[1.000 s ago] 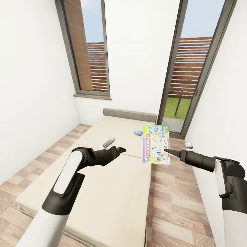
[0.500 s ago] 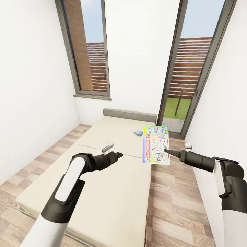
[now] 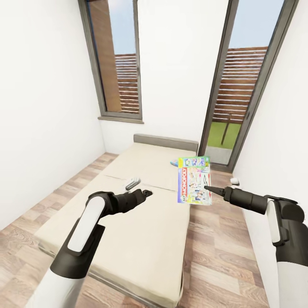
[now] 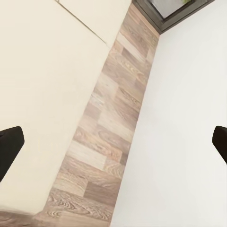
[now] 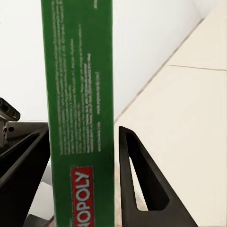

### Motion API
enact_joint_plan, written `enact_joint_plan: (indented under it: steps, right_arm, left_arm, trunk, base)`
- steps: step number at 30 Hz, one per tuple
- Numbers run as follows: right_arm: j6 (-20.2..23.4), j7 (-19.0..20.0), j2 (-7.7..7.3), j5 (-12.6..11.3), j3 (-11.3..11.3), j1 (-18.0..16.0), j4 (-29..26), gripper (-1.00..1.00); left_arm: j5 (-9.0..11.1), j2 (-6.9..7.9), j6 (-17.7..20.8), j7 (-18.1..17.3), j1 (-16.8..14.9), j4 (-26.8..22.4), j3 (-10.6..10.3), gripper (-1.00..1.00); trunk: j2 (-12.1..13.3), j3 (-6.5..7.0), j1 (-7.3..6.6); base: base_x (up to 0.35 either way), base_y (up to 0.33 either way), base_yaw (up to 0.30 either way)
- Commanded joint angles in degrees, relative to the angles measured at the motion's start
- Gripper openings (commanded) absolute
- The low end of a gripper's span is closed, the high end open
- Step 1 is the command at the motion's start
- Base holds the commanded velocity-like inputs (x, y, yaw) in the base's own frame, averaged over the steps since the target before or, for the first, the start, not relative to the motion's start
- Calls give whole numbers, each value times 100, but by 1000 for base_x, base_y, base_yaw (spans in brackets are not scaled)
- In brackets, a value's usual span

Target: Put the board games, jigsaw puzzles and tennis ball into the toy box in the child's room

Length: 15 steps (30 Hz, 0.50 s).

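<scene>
In the head view our right gripper (image 3: 206,187) is clamped on the right edge of the white MONOPOLY board game (image 3: 194,179), which it holds up flat-faced toward us, tilted slightly, over the right edge of the bed (image 3: 141,222). The right arm (image 3: 273,214) reaches in from the right, forearm nearly level, pointing left and away. Just behind the held box's top left corner we see a small blue sliver lying on the mattress, too hidden to name. A small white object (image 3: 133,182) lies on the bed near the seam across the mattress, just beyond our left gripper (image 3: 147,193). The left arm (image 3: 92,218) is bent at the elbow, its forearm stretched over the bed toward the right and far side. We cannot tell from here how far those fingers stand apart. Beyond the bed stand a grey headboard (image 3: 166,142), a tall window (image 3: 116,60) on the left and a glass door (image 3: 241,85) on the right; wood floor (image 3: 222,256) runs along both sides.

In the left wrist view the two fingertips (image 4: 9,146) sit wide apart with nothing between them, above the mattress edge, a strip of wood floor and a white wall.

In the right wrist view the fingers (image 5: 139,179) grip the game's green side, lettered in red.
</scene>
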Motion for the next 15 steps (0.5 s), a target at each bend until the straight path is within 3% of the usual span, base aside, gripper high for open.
enact_joint_plan:
  steps: [1, 6, 15]
  right_arm:
    - [52, -42, 5, -39, -2, -6, -1, -100]
    - [52, -256, 28, -33, 1, -9, 1, -100]
    - [52, -369, 42, -25, 23, -10, 3, -100]
  left_arm:
    - [43, -3, 6, 59, -6, -3, 2, 100]
    - [16, -2, 3, 57, -2, -3, 6, 100]
    - [2, -10, -4, 56, 0, -3, 8, 100]
  trunk:
    - [-14, -10, 1]
    - [-14, 6, 1]
    - [-14, 39, 1]
  base:
    - [-317, 0, 214]
    - [-283, 0, 241]
    - [-65, 0, 265]
